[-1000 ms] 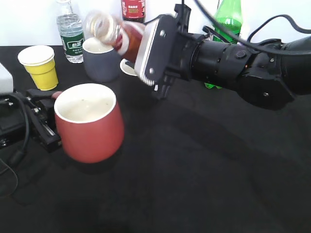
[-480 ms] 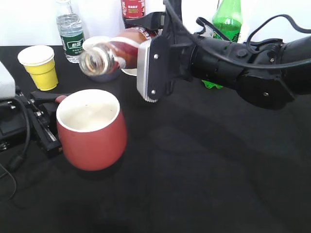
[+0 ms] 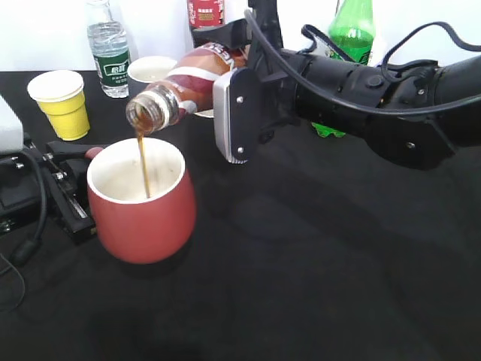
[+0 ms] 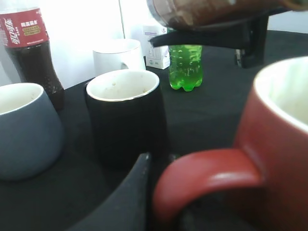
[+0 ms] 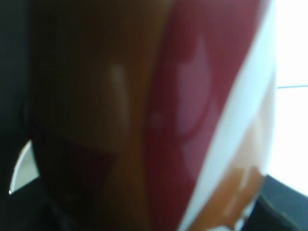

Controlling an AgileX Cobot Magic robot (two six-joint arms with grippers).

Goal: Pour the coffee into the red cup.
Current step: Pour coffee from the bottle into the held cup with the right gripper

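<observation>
Pour's running — my right hand (image 3: 225, 101) is clamped round the coffee bottle (image 3: 188, 79), tipped neck-down, and a thin brown stream (image 3: 143, 167) drops into the red cup (image 3: 143, 203) near the front-left of the tabletop (image 3: 316, 271). I'd hold this tilt, keep the mouth centred over the opening, and add angle only slowly, as I judge the narrow neck may glug. Left hand (image 3: 64, 188) is at the cup's handle (image 4: 207, 168); it's gripping. Bottle looks like curvy clear plastic w/ a glossy red-and-white label; the cup's rounded, glazed, pale inside. The tabletop's matte black.
</observation>
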